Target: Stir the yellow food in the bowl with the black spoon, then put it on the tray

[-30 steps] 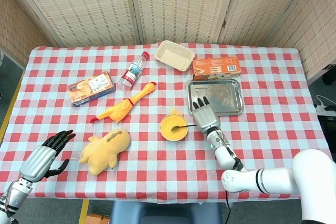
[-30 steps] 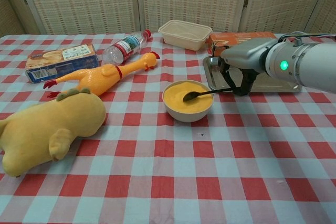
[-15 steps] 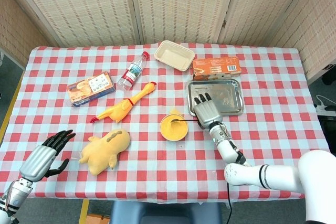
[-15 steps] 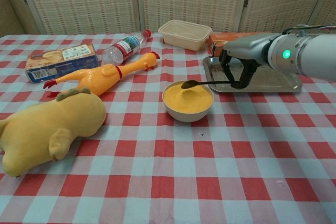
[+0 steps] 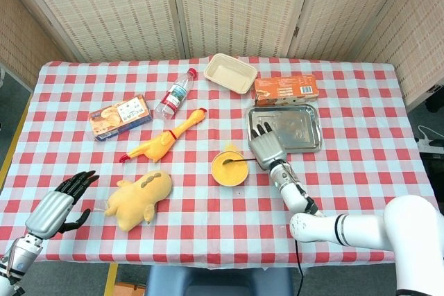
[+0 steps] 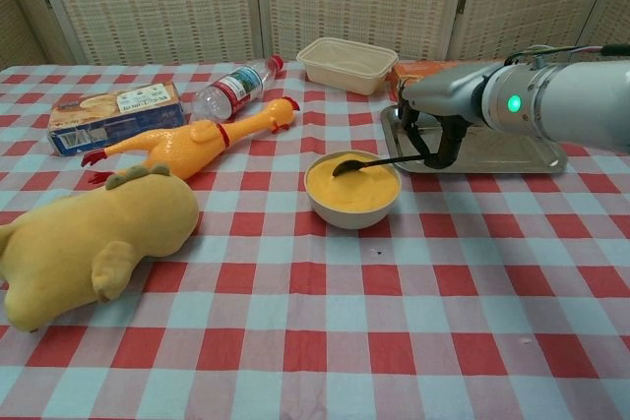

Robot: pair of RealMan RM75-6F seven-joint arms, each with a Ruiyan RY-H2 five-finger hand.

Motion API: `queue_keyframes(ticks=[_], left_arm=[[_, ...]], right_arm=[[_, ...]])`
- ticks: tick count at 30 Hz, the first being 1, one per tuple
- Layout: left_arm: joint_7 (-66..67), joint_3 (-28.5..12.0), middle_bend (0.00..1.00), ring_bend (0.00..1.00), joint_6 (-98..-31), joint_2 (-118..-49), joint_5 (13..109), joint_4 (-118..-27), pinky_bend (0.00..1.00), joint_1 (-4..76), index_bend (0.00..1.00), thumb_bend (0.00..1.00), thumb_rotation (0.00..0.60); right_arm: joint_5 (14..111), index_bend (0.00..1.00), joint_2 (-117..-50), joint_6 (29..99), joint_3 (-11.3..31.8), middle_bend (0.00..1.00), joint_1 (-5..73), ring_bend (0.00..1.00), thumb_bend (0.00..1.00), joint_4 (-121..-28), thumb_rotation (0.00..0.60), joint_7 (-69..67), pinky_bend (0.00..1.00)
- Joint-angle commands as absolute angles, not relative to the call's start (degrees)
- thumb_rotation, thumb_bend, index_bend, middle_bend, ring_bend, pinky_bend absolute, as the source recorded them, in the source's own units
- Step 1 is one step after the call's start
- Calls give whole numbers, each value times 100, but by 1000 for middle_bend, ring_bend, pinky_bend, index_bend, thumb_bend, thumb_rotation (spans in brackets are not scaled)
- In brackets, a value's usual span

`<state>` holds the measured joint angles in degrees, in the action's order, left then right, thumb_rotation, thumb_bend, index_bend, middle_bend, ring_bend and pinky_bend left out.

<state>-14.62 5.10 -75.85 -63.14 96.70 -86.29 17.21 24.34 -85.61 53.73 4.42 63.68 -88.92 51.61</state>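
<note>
Checkered table; black spoon (image 6: 369, 161) in right robot hand (image 6: 431, 131)

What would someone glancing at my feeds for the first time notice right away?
Most likely the right hand holding the black spoon with its tip in the bowl of yellow food at the table's middle. Next, the big yellow plush toy lying at the near left, with the rubber chicken just behind it. The shiny metal tray sits right of the bowl.
</note>
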Motion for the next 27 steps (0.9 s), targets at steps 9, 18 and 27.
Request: queue_keyframes(ticks=[9, 18, 27], left_arm=[[-1450, 530, 0, 0, -7632, -6309, 9727, -8656, 157, 1710, 0, 482, 600], [-1435, 544, 0, 0, -7698, -6296, 9779, -8668, 157, 1690, 0, 482, 600], [-1353, 534, 0, 0, -7684, -6317, 9741, -8687, 157, 1679, 0, 482, 600]], right_arm=[[2003, 777, -8097, 5554, 244, 125, 6616, 0, 729, -9641, 600, 5552, 31], [3322, 745, -8630, 6364, 234, 124, 5924, 0, 730, -9125, 600, 4527, 34], [3640, 731, -9019, 6127, 381, 124, 5501, 0, 730, -7817, 600, 3865, 36]])
